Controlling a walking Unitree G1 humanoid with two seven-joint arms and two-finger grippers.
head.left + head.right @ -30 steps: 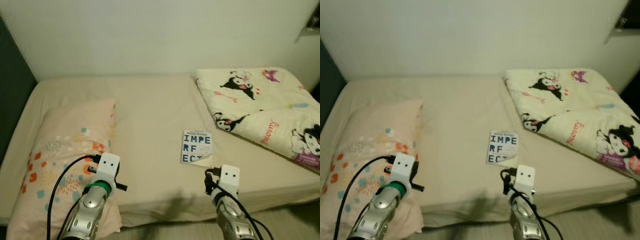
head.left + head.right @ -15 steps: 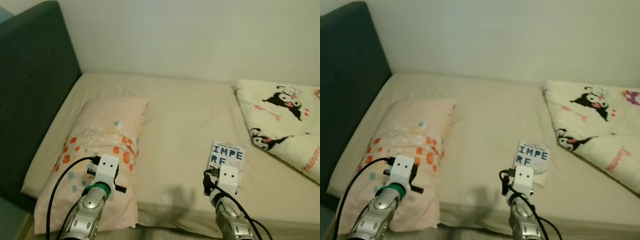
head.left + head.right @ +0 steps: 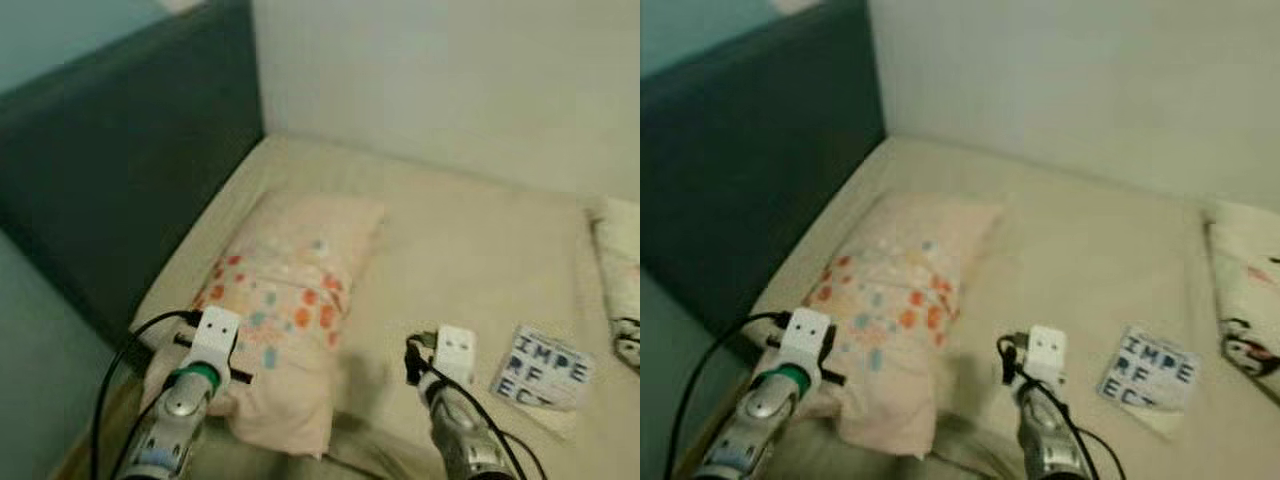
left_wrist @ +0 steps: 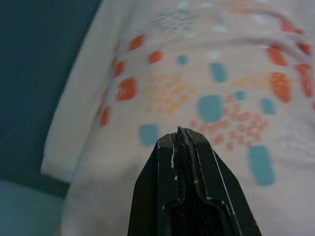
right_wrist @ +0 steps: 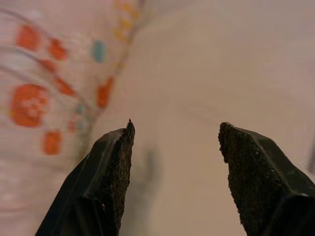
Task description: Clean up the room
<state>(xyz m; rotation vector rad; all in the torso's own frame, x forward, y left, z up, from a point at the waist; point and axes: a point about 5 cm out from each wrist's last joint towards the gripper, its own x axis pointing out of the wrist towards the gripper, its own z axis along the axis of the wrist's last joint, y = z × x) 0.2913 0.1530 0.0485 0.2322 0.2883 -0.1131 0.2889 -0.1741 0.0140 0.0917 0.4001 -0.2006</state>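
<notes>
From the head views, the pillow point(image 3: 285, 300) lies left of centre on the bed point(image 3: 460, 250), by the dark headboard point(image 3: 120, 190), with a book point(image 3: 540, 366) at lower right and both arms raised low in frame. The left wrist view shows the left gripper point(image 4: 180, 135) with fingers clenched empty just over the pillow. The right wrist view shows the right gripper point(image 5: 174, 142) spread wide above the sheet beside it, so I'd judge it is lining up on the pillow, and next needs a reach and grasp.
</notes>
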